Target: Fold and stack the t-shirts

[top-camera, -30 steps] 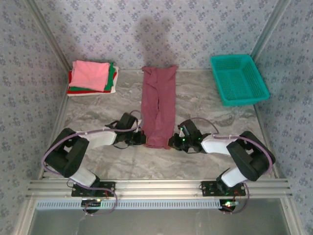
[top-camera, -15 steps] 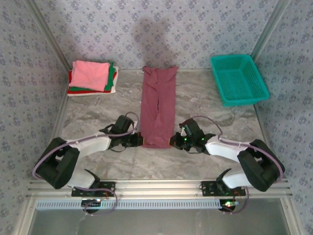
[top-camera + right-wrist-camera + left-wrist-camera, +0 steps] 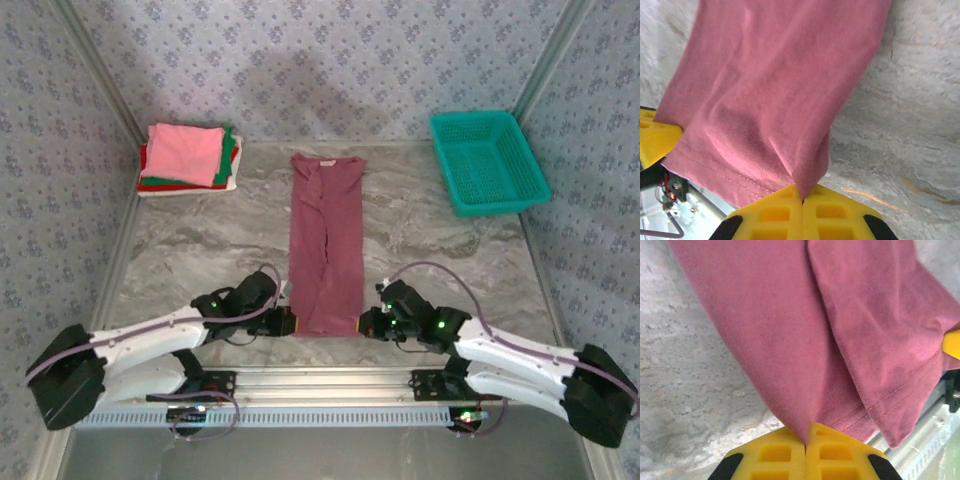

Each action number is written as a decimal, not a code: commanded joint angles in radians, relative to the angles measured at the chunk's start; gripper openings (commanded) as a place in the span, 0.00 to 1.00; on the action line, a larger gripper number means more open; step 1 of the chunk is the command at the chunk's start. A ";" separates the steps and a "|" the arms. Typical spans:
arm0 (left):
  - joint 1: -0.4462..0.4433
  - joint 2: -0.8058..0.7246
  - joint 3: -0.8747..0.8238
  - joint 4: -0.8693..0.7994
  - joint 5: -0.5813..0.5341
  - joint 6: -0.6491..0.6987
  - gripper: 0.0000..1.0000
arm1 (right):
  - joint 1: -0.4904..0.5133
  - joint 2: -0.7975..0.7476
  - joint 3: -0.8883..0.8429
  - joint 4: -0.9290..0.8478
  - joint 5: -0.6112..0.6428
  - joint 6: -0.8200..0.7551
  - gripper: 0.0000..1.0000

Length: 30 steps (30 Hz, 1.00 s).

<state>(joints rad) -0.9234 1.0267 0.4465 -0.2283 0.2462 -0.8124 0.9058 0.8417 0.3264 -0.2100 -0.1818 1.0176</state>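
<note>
Maroon t-shirt (image 3: 790, 330): soft matt cotton knit, fine ribbing visible close up, double-stitched hem. Surface (image 3: 910, 100): grey marbled stone look, grainy and rough, dull. Jaws: yellow moulded plastic, matt, with recessed pockets. Basket (image 3: 490, 160): teal plastic mesh, slight gloss. Front rail (image 3: 320, 380): bare ribbed aluminium. Folded stack (image 3: 188, 155): matt cloth. Walls (image 3: 400, 60): patterned, matt; paper or cloth, cannot tell.

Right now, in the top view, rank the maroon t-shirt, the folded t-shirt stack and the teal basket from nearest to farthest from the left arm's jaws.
1. maroon t-shirt: centre of the table, its near left corner pinched in the left jaws.
2. stack of folded t-shirts: far left corner of the table.
3. teal basket: far right corner, on the opposite side.
</note>
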 commanded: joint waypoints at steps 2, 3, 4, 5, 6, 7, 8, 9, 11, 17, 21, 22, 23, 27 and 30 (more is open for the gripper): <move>0.013 -0.015 0.161 -0.119 -0.080 0.045 0.00 | -0.067 -0.004 0.147 -0.210 0.089 -0.062 0.00; 0.029 -0.002 0.203 -0.135 -0.076 0.064 0.00 | -0.100 0.015 0.178 -0.226 0.081 -0.084 0.00; 0.055 0.013 0.245 -0.141 -0.073 0.081 0.00 | -0.157 0.048 0.225 -0.240 0.060 -0.109 0.00; 0.091 0.030 0.280 -0.127 -0.055 0.096 0.00 | -0.202 0.073 0.257 -0.243 0.035 -0.122 0.00; 0.128 0.049 0.303 -0.110 -0.021 0.107 0.00 | -0.255 0.108 0.296 -0.233 0.008 -0.137 0.00; 0.172 0.079 0.332 -0.091 0.004 0.117 0.00 | -0.291 0.151 0.347 -0.224 -0.013 -0.163 0.00; 0.208 0.110 0.356 -0.070 0.024 0.131 0.00 | -0.322 0.205 0.407 -0.236 -0.020 -0.196 0.00; 0.233 0.141 0.375 -0.052 0.039 0.148 0.00 | -0.338 0.258 0.463 -0.257 -0.029 -0.234 0.00; 0.282 0.233 0.434 -0.047 0.048 0.204 0.00 | -0.368 0.386 0.580 -0.287 -0.053 -0.316 0.00; 0.399 0.477 0.579 -0.007 0.070 0.310 0.00 | -0.466 0.675 0.770 -0.217 -0.097 -0.425 0.00; 0.433 0.628 0.723 -0.041 0.080 0.382 0.00 | -0.495 0.816 0.875 -0.199 -0.120 -0.450 0.00; 0.440 0.660 0.753 -0.041 0.083 0.392 0.00 | -0.502 0.844 0.911 -0.190 -0.126 -0.453 0.00; 0.449 0.690 0.779 -0.043 0.092 0.398 0.00 | -0.506 0.869 0.935 -0.190 -0.125 -0.457 0.00; 0.472 0.784 0.886 -0.077 0.100 0.437 0.00 | -0.530 0.942 1.014 -0.201 -0.124 -0.467 0.00; 0.486 0.854 0.960 -0.098 0.090 0.462 0.00 | -0.553 0.989 1.063 -0.196 -0.119 -0.472 0.00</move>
<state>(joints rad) -0.4503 1.8328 1.3293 -0.2890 0.3260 -0.4110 0.3759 1.7885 1.3266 -0.3958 -0.2932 0.5800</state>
